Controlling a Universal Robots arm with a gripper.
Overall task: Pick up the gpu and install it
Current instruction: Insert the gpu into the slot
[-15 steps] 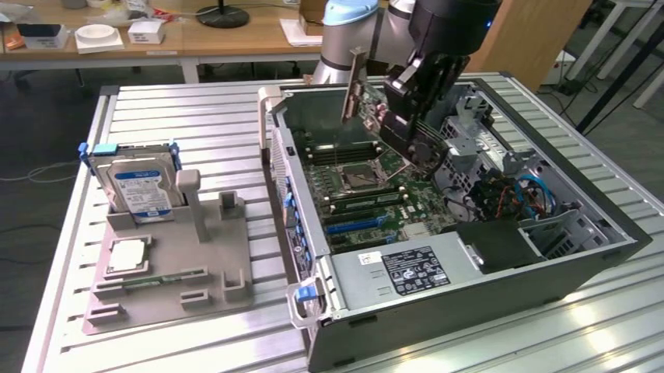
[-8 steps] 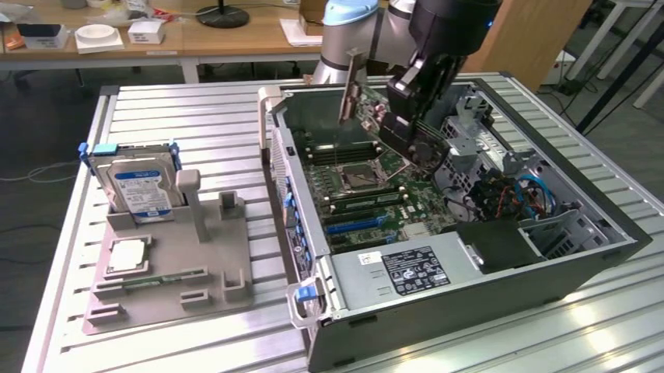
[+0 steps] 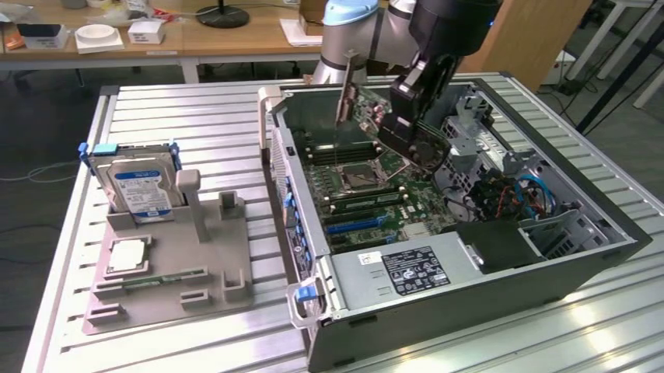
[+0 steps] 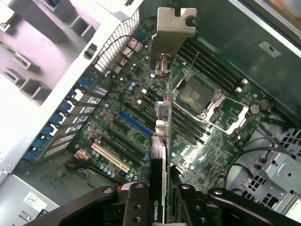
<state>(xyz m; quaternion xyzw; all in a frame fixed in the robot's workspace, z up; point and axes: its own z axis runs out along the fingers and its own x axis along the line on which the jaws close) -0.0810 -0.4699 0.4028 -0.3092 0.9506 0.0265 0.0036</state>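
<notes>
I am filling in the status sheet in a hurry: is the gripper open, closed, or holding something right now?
The gripper: closed on the gpu, which it holds edge-on over the motherboard.

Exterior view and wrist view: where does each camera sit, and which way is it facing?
Exterior view: off the arm, raised, looking down at the open computer case on the table; the arm and gripper show.
Wrist view: on the wrist, looking past the gripper and its clamped gpu at the motherboard.
Shared: the gpu, motherboard, CPU socket.
</notes>
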